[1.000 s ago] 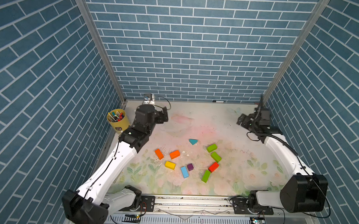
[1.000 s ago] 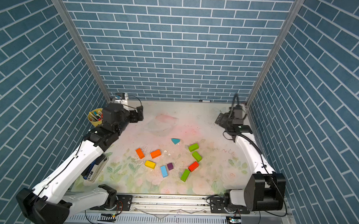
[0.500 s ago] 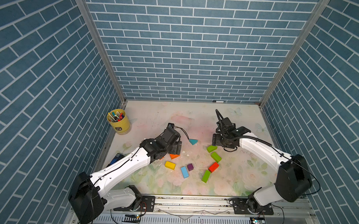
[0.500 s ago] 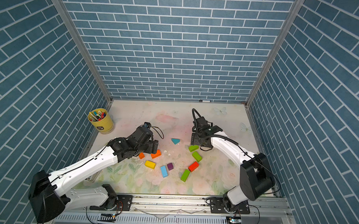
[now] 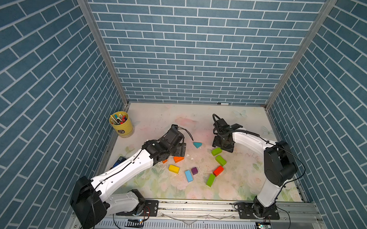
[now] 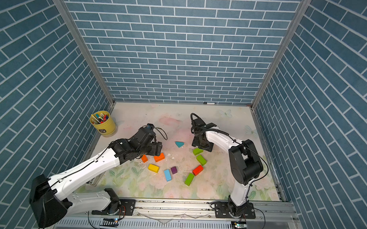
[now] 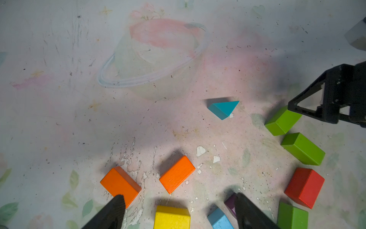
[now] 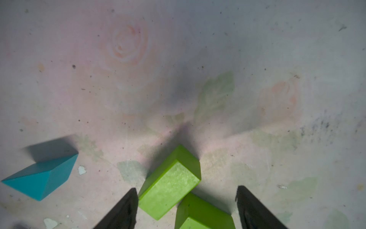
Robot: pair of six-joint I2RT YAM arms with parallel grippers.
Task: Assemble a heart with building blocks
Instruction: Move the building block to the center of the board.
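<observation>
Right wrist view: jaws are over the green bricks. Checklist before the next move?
1. Right jaws open: ok.
2. Only one block between right jaws: not ok; the glossy green brick and a second green brick both lie there.
3. Green brick centred: not ok; it sits close by one finger.
4. Left jaws open, empty: ok.
5. Left arm clear of right arm: ok.
6. Outline closed: not ok; the teal triangular block lies alone, touching nothing.

I can read no text or number anywhere. The yellow cup (image 5: 126, 125) carries a small dark label (image 5: 120, 132) on its side, but the letters are too small for me.
</observation>
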